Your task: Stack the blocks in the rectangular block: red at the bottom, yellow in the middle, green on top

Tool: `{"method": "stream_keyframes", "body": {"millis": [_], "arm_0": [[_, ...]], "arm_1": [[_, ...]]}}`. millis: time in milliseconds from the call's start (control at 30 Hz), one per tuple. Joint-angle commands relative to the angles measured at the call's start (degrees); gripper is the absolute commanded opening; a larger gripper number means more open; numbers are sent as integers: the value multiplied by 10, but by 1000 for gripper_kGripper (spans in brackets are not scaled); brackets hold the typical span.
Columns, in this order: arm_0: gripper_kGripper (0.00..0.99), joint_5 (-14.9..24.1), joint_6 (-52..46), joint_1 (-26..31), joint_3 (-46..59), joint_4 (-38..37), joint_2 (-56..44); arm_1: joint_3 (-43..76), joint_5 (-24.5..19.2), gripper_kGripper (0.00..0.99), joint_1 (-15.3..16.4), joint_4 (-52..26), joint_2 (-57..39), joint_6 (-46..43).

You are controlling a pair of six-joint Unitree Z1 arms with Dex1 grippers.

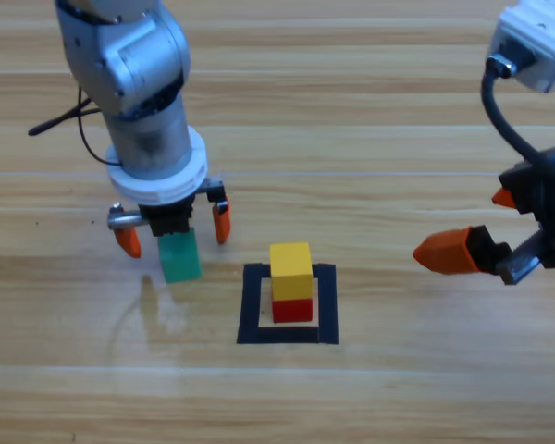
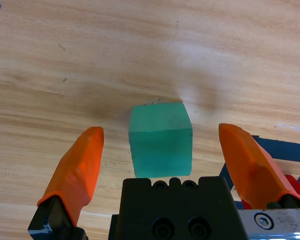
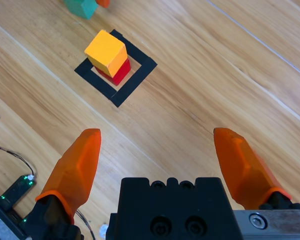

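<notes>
1. The high view shows the whole layout: the left gripper (image 1: 174, 229) points down at the wooden table (image 1: 370, 129), while the right gripper (image 1: 486, 231) waits at the right edge, well apart from the blocks.
2. In that view the arm hides the top of the green cube (image 1: 179, 256); only its lower part shows below the wrist, just left of the black tape square (image 1: 288, 304).
3. The left wrist view shows what the high view cannot: the green cube (image 2: 160, 139) sits on the wood midway between the two spread orange jaws, with a clear gap on each side, so neither jaw touches it.
4. That wrist view catches only a corner of the tape and a sliver of red at its right edge.
5. The right wrist view gives the stack plainly: the yellow cube (image 3: 105, 51) rests on the red cube (image 3: 120, 73) inside the tape square (image 3: 135, 75), with the yellow one turned slightly off the red one's edges.
6. The right gripper's (image 3: 157, 150) jaws are spread wide and hold nothing, over bare wood well short of the stack.
</notes>
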Motion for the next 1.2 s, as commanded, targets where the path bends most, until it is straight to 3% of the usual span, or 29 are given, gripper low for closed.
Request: {"method": "stream_keyframes", "body": {"millis": [33, 333, 467, 667, 767, 967, 1200], "arm_0": [[956, -6, 5, -15, -8, 0, 43], [942, -8, 10, -15, -10, -3, 55], [884, -9, 13, -14, -6, -5, 54], [632, -10, 23, -12, 8, -7, 48], [374, -9, 27, -11, 22, -7, 36], [52, -2, 69, -11, 27, 5, 5], [32, 5, 191, -11, -38, 87, -129]], "arm_1": [[19, 0, 989, -13, -17, -13, -1], [14, 1, 986, -14, -11, 0, -2], [13, 1, 986, -13, -10, 4, -1], [7, 3, 986, -13, -6, 15, -2], [6, 4, 986, -13, -5, 19, -2], [6, 4, 986, -13, -5, 22, -2], [4, 2, 986, -13, -5, 30, -2]]}}
